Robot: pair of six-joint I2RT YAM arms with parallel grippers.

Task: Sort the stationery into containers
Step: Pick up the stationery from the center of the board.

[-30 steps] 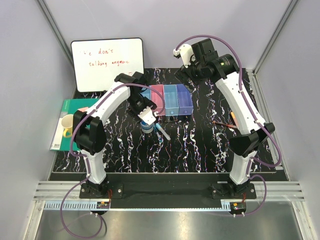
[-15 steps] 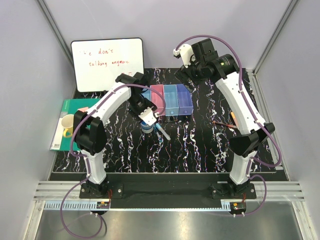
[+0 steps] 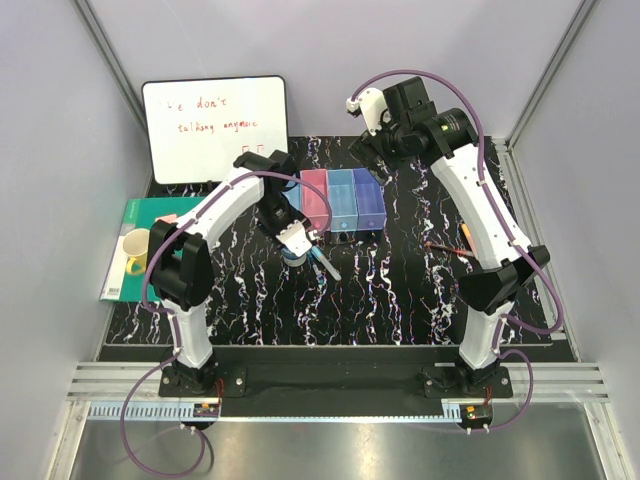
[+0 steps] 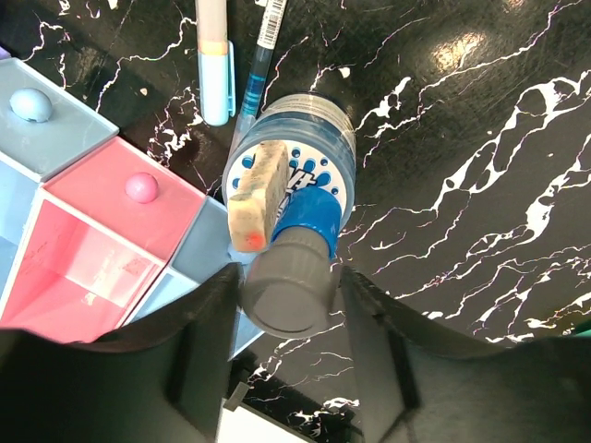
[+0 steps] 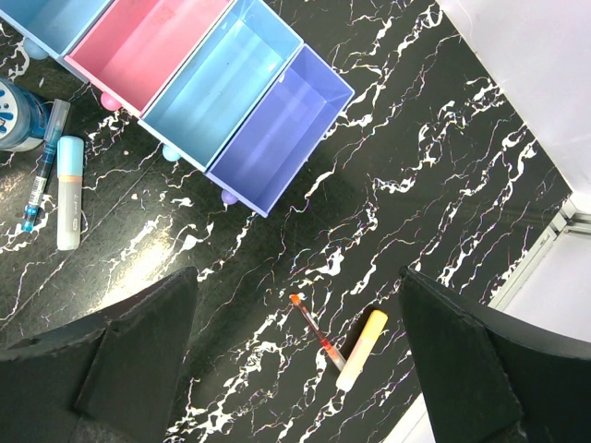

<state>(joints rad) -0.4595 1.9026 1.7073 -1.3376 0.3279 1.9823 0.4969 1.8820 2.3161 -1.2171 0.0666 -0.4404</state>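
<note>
A round white-blue tape roll lies on the black marbled table in front of the containers. Across its top rest a grey cylinder with a blue cap and a beige red-tipped piece. My left gripper straddles the grey end; the left finger touches it and a sliver of gap shows at the right finger. A blue highlighter and a thin blue pen lie beyond the roll. My right gripper hangs open high up, behind and to the left of an orange pen and a yellow highlighter.
The pink bin, light blue bin and purple bin show no items inside. A whiteboard leans at the back left. A green notebook with a yellow mug lies at the left edge.
My left gripper's jaws have narrowed around the grey cylinder, and the wrist has shifted slightly. The right arm has not moved.
</note>
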